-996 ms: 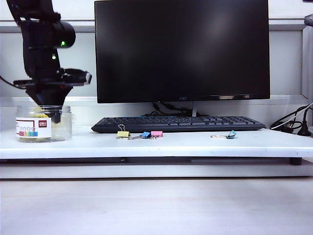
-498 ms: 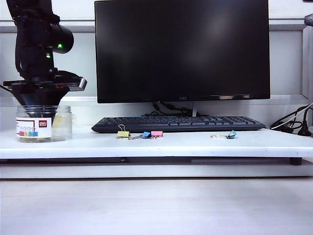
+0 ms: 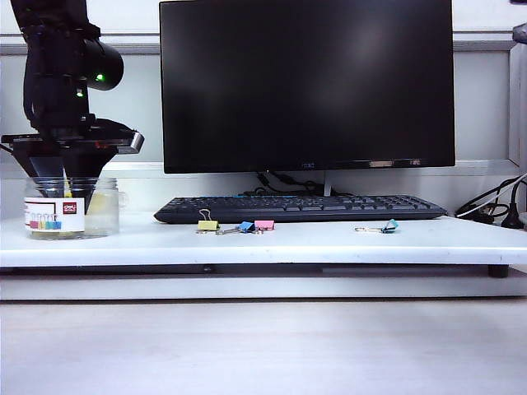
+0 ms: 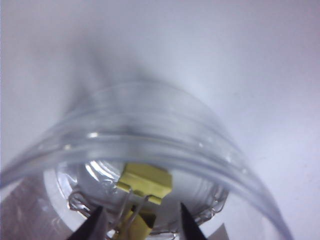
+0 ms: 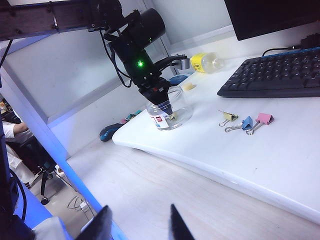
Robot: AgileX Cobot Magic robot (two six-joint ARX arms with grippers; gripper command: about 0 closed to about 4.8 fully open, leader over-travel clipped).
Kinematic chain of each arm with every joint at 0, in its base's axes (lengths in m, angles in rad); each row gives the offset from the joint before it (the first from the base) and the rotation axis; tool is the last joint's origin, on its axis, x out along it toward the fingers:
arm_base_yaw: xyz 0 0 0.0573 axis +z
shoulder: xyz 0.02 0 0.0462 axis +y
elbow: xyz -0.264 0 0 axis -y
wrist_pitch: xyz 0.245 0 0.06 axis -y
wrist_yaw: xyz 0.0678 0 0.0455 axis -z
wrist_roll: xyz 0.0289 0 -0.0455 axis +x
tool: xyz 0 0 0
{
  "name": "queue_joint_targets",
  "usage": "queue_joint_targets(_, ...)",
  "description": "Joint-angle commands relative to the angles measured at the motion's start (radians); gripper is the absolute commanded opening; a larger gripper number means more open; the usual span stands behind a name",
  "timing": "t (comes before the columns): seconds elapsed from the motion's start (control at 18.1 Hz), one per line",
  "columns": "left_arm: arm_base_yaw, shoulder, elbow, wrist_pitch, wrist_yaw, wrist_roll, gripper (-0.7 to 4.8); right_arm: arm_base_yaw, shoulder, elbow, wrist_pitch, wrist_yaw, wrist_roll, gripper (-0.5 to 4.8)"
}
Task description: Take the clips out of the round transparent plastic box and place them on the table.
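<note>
**Left tool down in the box, clips still to come out**

The left tool point(image 4: 140, 227) stood inside the box point(image 3: 72, 208), its fingers parted either side of a yellow clip point(image 4: 146, 182); whether they touched it could not be told. The right tool point(image 5: 137, 225) hung open off the counter's front edge, well apart from everything and holding nothing.

In my judgement the job was partly done: one yellow clip point(image 3: 207, 224) already lay on the counter point(image 3: 329, 243) in front of the keyboard point(image 3: 300, 207), just beside a blue clip point(image 3: 244, 226) and a pink clip point(image 3: 264, 224). At least one yellow clip was left in the box.

The box was a short, round, clear plastic tub with a ridged rim and a white paper label. The clips were small folded wedges, matte pale yellow, with thin shiny wire handles. The counter was a smooth white slab.
</note>
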Motion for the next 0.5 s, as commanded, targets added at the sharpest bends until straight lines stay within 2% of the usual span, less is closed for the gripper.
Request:
queue_joint_targets(0.06,-0.001,-0.008,0.002,-0.001,0.005,-0.002,3.12,0.0,-0.002,0.004,0.01,0.004,-0.006,1.49)
queue_joint_targets(0.5,-0.001,-0.008,0.0,-0.039,0.006,-0.003,3.1,0.0,-0.002,0.004,0.009,0.016,-0.007,1.49)
